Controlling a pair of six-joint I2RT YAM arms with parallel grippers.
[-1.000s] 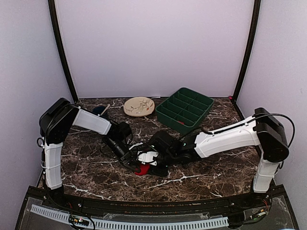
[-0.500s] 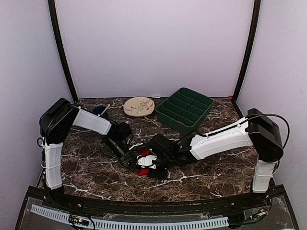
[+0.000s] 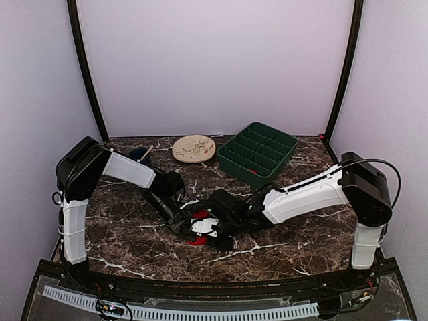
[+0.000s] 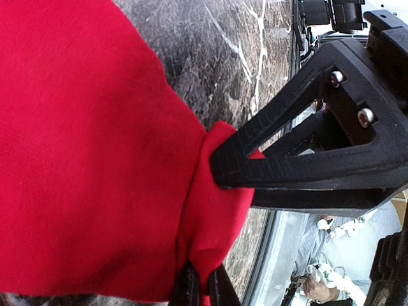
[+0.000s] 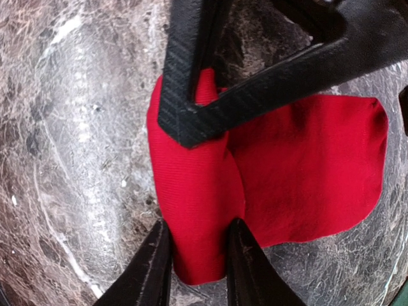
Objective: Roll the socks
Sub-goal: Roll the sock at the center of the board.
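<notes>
A bright red sock (image 5: 306,172) lies flat on the dark marble table, one edge turned up into a thick fold (image 5: 197,210). My right gripper (image 5: 199,255) has a finger pressed against each side of that fold. My left gripper (image 4: 203,287) is shut on a pinch of the same red fabric (image 4: 95,159) at its edge. In the top view both grippers meet over the sock (image 3: 198,240) at the table's middle front, left gripper (image 3: 187,226) against right gripper (image 3: 202,225), and they hide most of it. Only one sock can be made out.
A green compartment tray (image 3: 257,152) stands at the back right with something red (image 3: 253,170) in a near cell. A beige plate (image 3: 193,148) sits at the back centre, and a dark blue object (image 3: 139,154) at the back left.
My right arm has lowered its gripper a little, and its jaws have narrowed onto the sock's fold. The left arm has stayed put.
</notes>
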